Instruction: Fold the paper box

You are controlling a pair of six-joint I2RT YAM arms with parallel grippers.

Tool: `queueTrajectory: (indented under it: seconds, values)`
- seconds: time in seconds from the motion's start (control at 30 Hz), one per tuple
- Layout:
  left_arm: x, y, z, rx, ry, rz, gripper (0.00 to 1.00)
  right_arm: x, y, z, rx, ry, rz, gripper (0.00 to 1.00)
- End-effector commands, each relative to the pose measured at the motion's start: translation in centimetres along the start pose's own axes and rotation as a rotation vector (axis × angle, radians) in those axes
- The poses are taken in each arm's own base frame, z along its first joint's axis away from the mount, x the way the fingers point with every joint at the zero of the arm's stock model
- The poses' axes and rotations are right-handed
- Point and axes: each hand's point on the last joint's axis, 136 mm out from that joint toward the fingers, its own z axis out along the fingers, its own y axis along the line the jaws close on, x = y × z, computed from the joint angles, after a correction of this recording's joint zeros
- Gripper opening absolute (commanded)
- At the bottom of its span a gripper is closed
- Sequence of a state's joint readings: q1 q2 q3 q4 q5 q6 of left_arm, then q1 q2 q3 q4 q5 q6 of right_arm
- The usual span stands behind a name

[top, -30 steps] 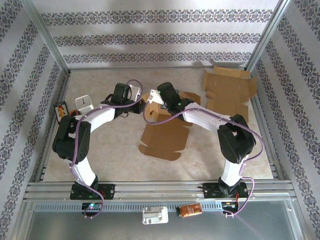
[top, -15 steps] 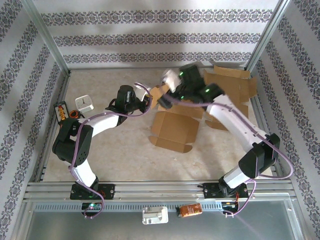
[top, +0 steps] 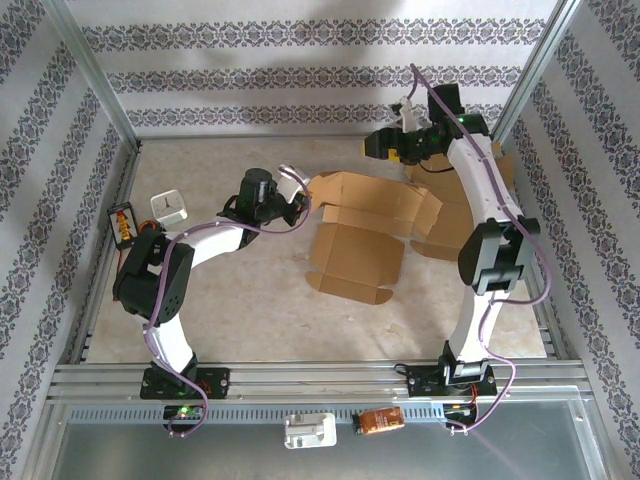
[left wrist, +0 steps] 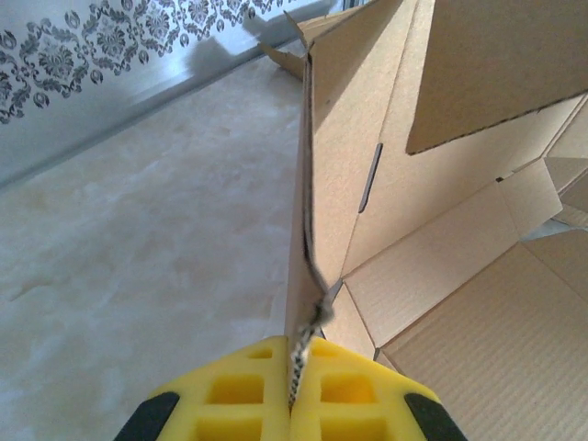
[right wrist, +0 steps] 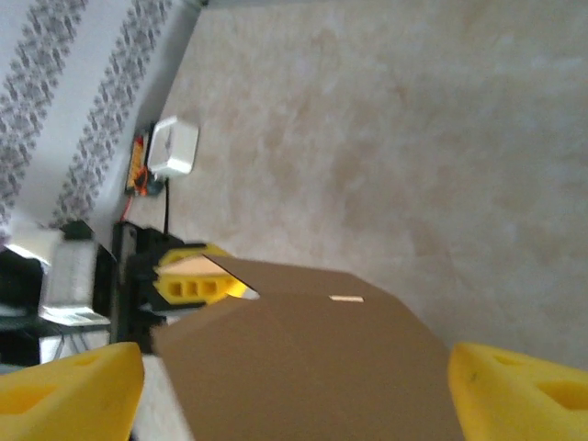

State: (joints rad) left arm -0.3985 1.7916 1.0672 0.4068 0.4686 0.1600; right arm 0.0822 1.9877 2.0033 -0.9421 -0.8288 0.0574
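Observation:
The brown paper box lies part-folded in the middle of the table, its back wall and flaps raised. My left gripper is shut on the box's left side wall. In the left wrist view its yellow fingers pinch the cardboard edge. My right gripper hangs high behind the box, open and apart from it. In the right wrist view a brown panel shows below and between the wide-spread fingertips of the right gripper, with the left gripper at the panel's far corner.
A second flat cardboard blank lies at the back right, partly under my right arm. A white device and a small red and black item sit at the left edge. Patterned walls and a metal frame enclose the table.
My right arm has swung from the box's middle up and back to the right, and its jaws have opened. The box has shifted right with its back wall raised. The left gripper kept its hold.

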Motion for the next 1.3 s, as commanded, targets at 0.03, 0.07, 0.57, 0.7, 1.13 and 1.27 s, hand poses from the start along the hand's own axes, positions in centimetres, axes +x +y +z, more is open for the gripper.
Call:
queueTrajectory:
  seconds: [0.03, 0.07, 0.57, 0.7, 1.13, 1.27]
  values:
    - [-1.3, -0.6, 0.7, 0.036, -0.031, 0.045, 0.00, 2.8, 0.0, 0.5, -0.052, 0.102, 0.033, 0.79]
    - [-1.4, -0.5, 0.9, 0.037, -0.030, 0.045, 0.00, 3.1, -0.4, 0.7, -0.049, 0.107, 0.039, 0.77]
    - [-2.2, 1.3, 1.9, 0.078, 0.028, -0.065, 0.00, 4.7, -2.5, 2.0, -0.016, 0.061, 0.164, 0.65]
    - [-2.6, 0.9, 2.3, 0.121, 0.055, -0.168, 0.00, 4.4, -2.8, 2.3, -0.011, 0.018, 0.202, 0.63]
    - [-0.8, -0.6, 2.8, 0.139, 0.114, -0.425, 0.00, 6.7, -3.1, 4.6, 0.072, -0.005, 0.181, 0.49]
    - [0.8, -1.9, 2.5, 0.126, 0.128, -0.475, 0.00, 8.0, -3.3, 4.9, 0.132, -0.019, 0.139, 0.45]
